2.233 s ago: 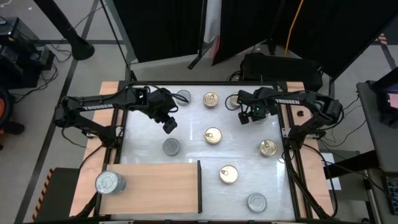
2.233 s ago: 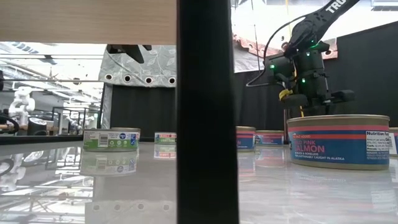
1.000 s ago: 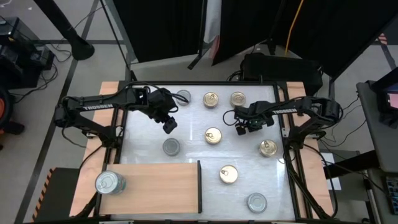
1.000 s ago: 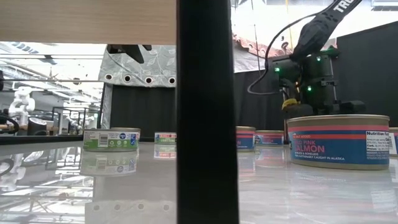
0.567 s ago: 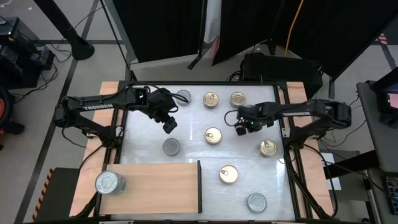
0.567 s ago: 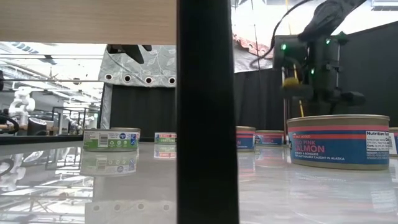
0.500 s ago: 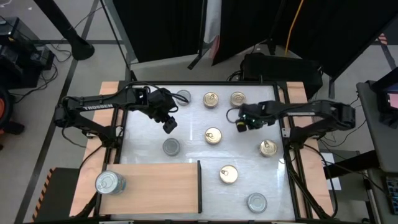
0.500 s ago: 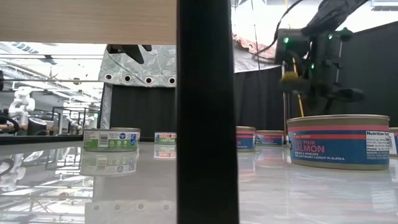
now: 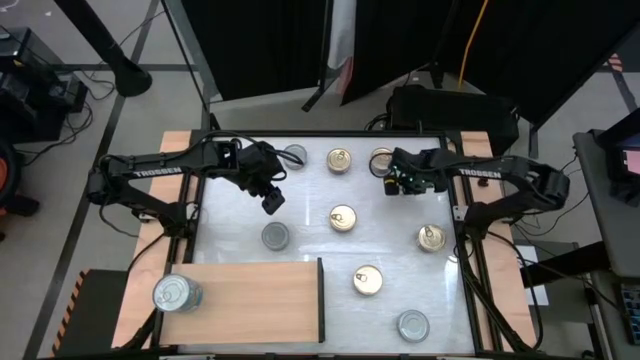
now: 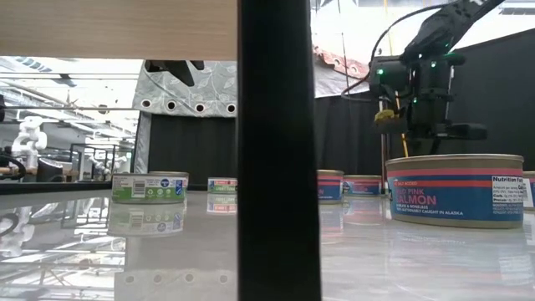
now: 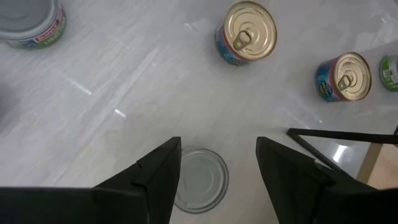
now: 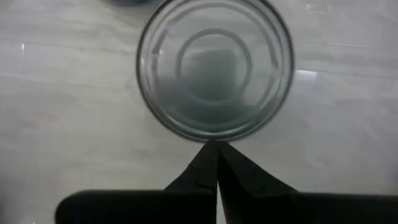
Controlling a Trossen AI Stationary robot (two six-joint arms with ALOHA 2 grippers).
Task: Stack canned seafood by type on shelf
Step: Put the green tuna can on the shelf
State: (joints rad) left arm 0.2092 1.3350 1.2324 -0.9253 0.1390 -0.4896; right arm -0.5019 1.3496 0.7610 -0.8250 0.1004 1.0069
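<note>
Right claw (image 9: 386, 183) moved back, shut above tin (image 12: 214, 74).

Most of the shelf (image 9: 250, 300) lies bare; only a silver tin (image 9: 176, 293) sits at its left end. On the white tabletop (image 9: 310, 215), scattered tins leave wide lanes, with a gold-lid tin (image 9: 343, 218) dead centre. The left gripper (image 9: 272, 201) hangs over one lane, the right gripper (image 9: 387, 183) crowds the far tins.

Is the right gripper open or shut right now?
Shut. In the right wrist view the right gripper has its two dark fingers pressed together into one point, holding nothing, just short of a round silver-lidded tin.
</note>
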